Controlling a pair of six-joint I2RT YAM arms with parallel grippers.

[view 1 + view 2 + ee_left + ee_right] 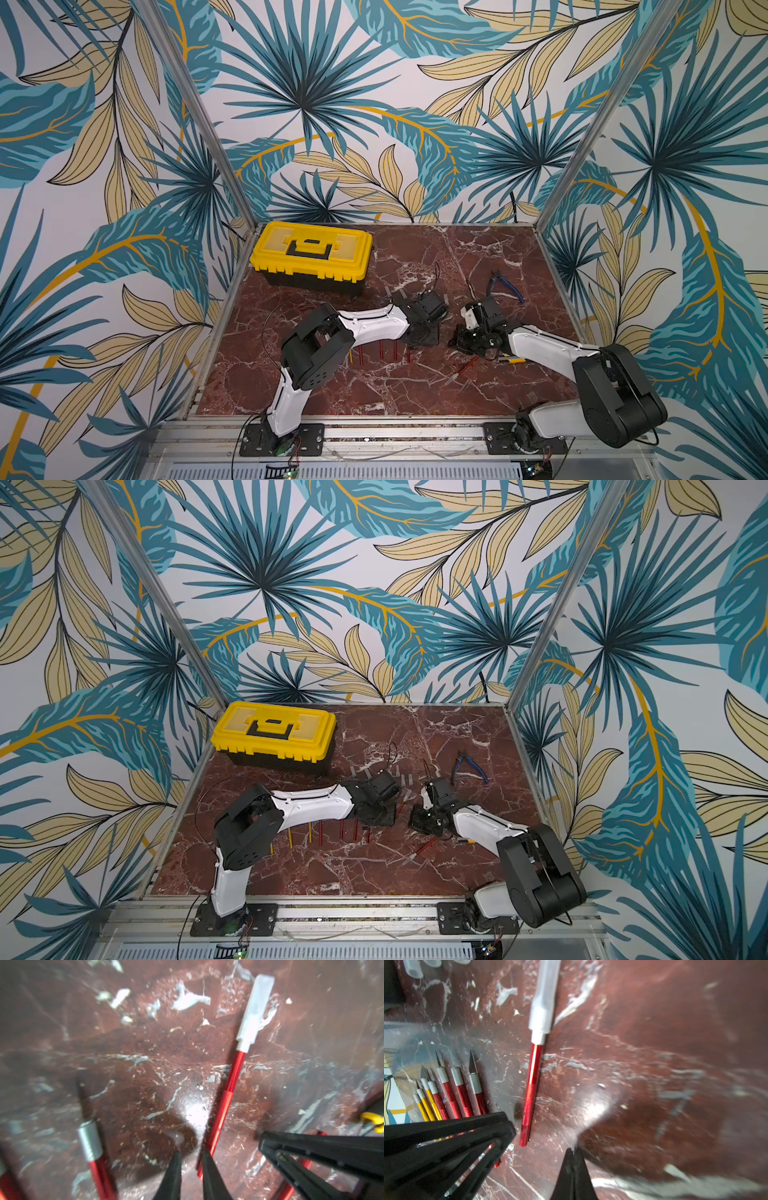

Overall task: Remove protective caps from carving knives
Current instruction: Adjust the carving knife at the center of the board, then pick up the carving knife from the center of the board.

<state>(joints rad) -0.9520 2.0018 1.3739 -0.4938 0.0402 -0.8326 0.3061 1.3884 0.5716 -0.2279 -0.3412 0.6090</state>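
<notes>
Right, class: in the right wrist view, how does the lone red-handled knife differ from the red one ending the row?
The lone red-handled carving knife wears a translucent white plastic cap; the row's end red-handled knife shows a bare blade. The lone knife lies apart; the row's knife lies beside other uncapped knives. Both have red handles and silver collars.

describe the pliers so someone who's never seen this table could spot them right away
On the red marble table, the yellow toolbox sits in the far left corner. Go across to the far right side, just beyond the right arm: the pliers lie flat there. They are the only blue-handled tool, handles splayed apart, unlike the thin red and yellow carving knives.
</notes>
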